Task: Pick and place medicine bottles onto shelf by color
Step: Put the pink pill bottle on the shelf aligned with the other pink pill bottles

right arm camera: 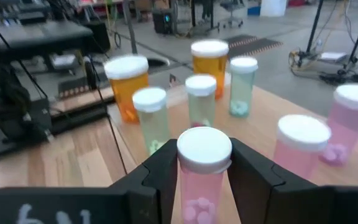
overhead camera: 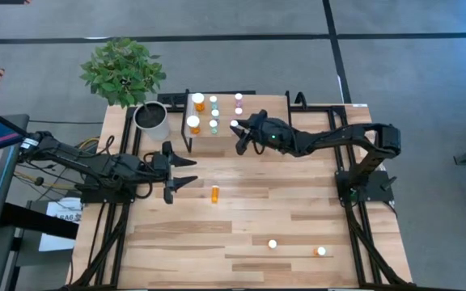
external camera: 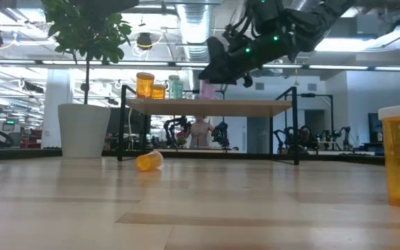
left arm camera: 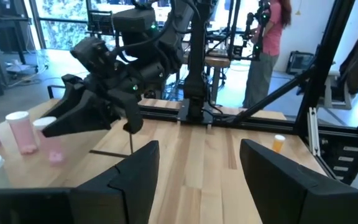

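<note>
The shelf (overhead camera: 217, 145) stands at the table's far middle, with orange (right arm camera: 127, 84), pale green (right arm camera: 151, 118) and pink (right arm camera: 302, 149) medicine bottles upright on its top. My right gripper (overhead camera: 235, 131) reaches over the shelf's right part, shut on a pink bottle with a white cap (right arm camera: 204, 149). My left gripper (overhead camera: 183, 171) hangs open above the table, left of the shelf's front, with nothing between its fingers (left arm camera: 135, 180). One orange bottle (overhead camera: 214, 194) lies on its side on the table. My right gripper pinches the pink bottle between its two fingers (right arm camera: 160, 174), at the cap and the top of the body (right arm camera: 199, 186). The fingers come roughly level from the table's right side. The bottle stands upright; whether its base touches the shelf top I cannot tell.
A white plant pot (overhead camera: 152, 120) with a leafy plant stands left of the shelf. Two more bottles (overhead camera: 272, 243) (overhead camera: 320, 251) stand near the table's front right. A person (left arm camera: 266, 43) stands in the room beyond the table.
</note>
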`<state>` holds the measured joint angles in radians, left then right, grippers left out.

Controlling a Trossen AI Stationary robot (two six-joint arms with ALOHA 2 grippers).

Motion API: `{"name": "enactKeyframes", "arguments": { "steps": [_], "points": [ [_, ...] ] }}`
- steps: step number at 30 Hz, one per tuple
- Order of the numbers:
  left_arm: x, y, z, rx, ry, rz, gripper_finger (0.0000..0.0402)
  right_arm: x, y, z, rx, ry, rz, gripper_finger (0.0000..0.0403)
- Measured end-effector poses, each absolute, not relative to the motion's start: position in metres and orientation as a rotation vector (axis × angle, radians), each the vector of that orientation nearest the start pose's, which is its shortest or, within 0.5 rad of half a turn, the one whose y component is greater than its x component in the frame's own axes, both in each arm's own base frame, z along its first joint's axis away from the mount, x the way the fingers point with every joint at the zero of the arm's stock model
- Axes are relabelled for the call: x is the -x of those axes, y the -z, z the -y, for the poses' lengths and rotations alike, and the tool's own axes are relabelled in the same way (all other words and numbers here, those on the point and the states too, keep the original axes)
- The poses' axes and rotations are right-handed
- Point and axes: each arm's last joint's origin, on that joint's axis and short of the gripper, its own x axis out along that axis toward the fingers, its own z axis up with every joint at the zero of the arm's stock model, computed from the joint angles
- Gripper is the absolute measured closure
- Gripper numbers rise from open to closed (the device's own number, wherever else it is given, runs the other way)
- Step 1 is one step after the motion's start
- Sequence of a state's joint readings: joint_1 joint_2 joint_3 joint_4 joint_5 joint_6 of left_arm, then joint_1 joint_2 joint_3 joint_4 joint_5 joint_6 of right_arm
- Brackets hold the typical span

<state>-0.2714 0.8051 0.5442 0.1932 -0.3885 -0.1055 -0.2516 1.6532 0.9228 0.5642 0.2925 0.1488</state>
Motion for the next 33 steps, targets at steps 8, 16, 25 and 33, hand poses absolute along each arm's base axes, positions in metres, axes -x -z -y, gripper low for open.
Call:
{"name": "enactKeyframes", "arguments": {
  "steps": [8,16,25,33],
  "points": [
    [-0.18,-0.282,0.039,0.083,-0.12,-0.06,0.019,-0.355,-0.236,0.102,-0.121,0.566,-0.231,0.0257],
    [-0.18,-0.282,0.039,0.083,-0.12,-0.061,0.019,-0.349,-0.244,0.102,-0.109,0.591,-0.255,0.0256],
    [-0.18,-0.282,0.039,0.084,-0.111,-0.061,0.019,-0.347,-0.241,0.102,-0.099,0.638,-0.296,0.0257],
    [-0.18,-0.282,0.039,0.085,-0.111,-0.061,0.019,-0.346,-0.241,0.102,-0.098,0.642,-0.306,0.0253]
  ]
}}
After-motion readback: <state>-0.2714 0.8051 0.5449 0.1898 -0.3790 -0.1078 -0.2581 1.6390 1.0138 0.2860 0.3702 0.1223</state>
